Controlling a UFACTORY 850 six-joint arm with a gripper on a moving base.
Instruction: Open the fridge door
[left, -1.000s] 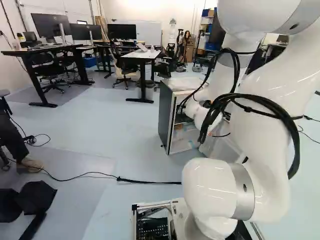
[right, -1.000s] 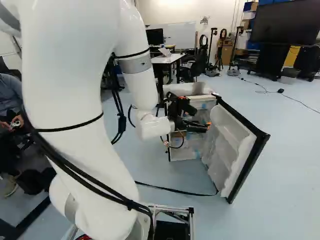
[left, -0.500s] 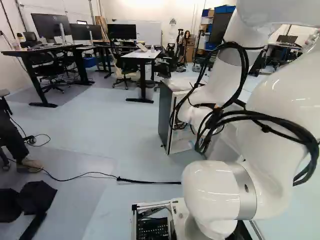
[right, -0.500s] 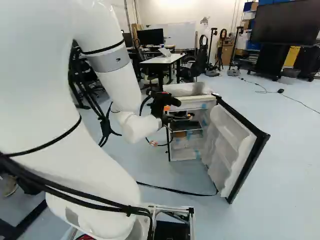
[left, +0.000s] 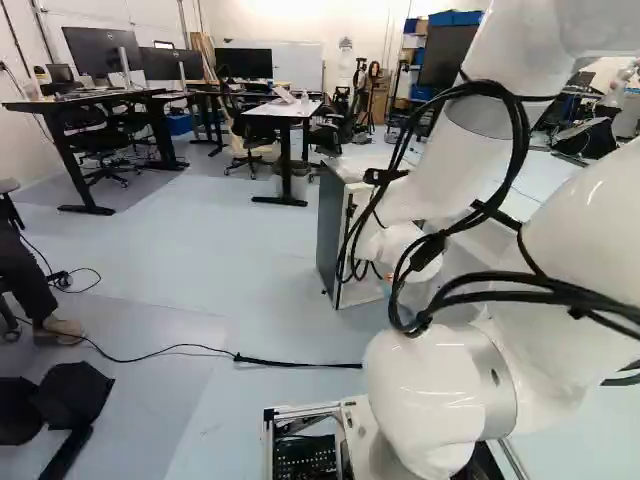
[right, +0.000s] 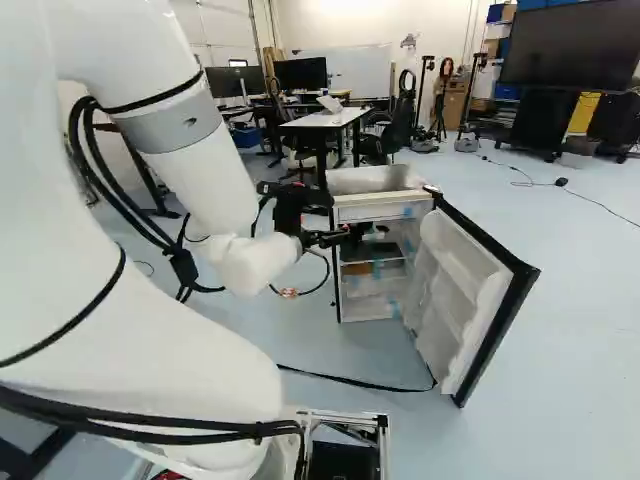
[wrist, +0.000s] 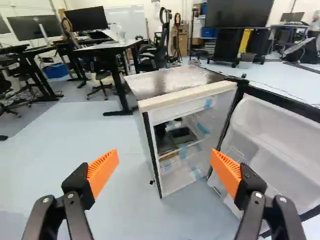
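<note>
Near the mini fridge (wrist: 170, 82), sliding the black gripper (wrist: 164, 155) left, away from the fridge door (right: 460, 290), with jaws spread wide, pinching nothing. Leaving that door wide open, right of the fridge in the right base view, so likely finishing the job.

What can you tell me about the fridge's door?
The door stands upright and wide open, joined to the fridge along its side, at the right in the right base view. Its inside is white and looks like plastic, with moulded shelves and a black rim around it. Its outer face is hidden. A black strap on the floor reaches its bottom edge or close by. The jaws stand open, away from it.
</note>
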